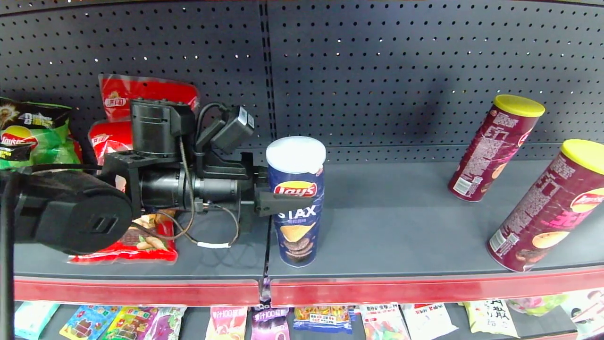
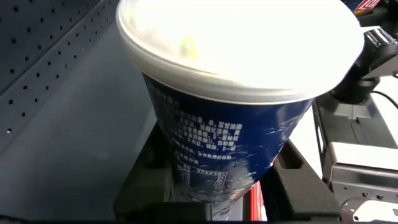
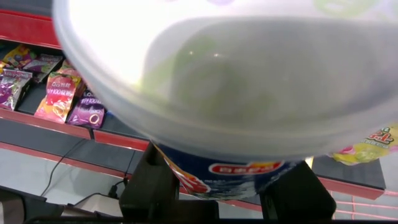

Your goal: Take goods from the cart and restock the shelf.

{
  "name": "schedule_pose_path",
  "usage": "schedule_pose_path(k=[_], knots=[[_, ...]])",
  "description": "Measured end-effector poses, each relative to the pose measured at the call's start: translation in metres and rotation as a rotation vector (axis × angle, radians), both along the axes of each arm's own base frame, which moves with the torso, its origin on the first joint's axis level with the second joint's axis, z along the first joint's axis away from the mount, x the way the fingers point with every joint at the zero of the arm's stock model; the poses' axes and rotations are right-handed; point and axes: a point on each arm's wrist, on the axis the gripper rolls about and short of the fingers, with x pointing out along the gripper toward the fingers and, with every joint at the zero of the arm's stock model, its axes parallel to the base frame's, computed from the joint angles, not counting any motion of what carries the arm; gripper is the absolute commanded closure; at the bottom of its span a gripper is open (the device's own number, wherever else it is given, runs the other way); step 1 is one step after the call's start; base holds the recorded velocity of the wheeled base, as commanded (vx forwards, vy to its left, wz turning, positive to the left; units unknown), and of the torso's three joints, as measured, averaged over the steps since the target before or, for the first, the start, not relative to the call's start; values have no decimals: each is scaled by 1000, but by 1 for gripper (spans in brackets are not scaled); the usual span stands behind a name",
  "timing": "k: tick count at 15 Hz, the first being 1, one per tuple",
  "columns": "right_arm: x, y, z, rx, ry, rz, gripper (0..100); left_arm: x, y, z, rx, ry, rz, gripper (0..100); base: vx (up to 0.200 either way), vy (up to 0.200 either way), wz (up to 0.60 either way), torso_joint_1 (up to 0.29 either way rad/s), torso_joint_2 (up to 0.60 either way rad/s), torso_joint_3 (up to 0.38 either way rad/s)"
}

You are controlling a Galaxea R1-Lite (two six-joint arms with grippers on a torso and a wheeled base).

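- Standing upright on the grey shelf (image 1: pixel 391 226), the blue can (image 1: pixel 297 236) is clamped in the left gripper (image 1: pixel 292 200).
- The right gripper (image 3: pixel 227 186) pinches a second can (image 3: pixel 242 171), near the snack packets (image 3: pixel 59 93).

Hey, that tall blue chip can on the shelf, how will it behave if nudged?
The blue chip can stands tall on a narrow base, so a sideways nudge near its white lid would probably tip it, and being round it may then roll. Its walls look stiff; the left hand grips it without visible denting.
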Motion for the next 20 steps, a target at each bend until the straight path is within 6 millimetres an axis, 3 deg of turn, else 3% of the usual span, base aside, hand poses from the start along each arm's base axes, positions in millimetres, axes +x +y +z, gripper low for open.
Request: schedule_pose_path(k=[14, 15, 20], knots=[[0, 0, -1, -1, 5, 1, 100, -10, 3, -3, 6, 44, 13, 100, 0, 0, 0, 0, 0, 0], [0, 0, -1, -1, 5, 1, 100, -10, 3, -3, 6, 44, 13, 0, 0, 0, 0, 0, 0, 0], [0, 0, -1, -1, 5, 2, 100, -11, 5, -9, 25, 58, 47, 0, 0, 0, 0, 0, 0, 0]])
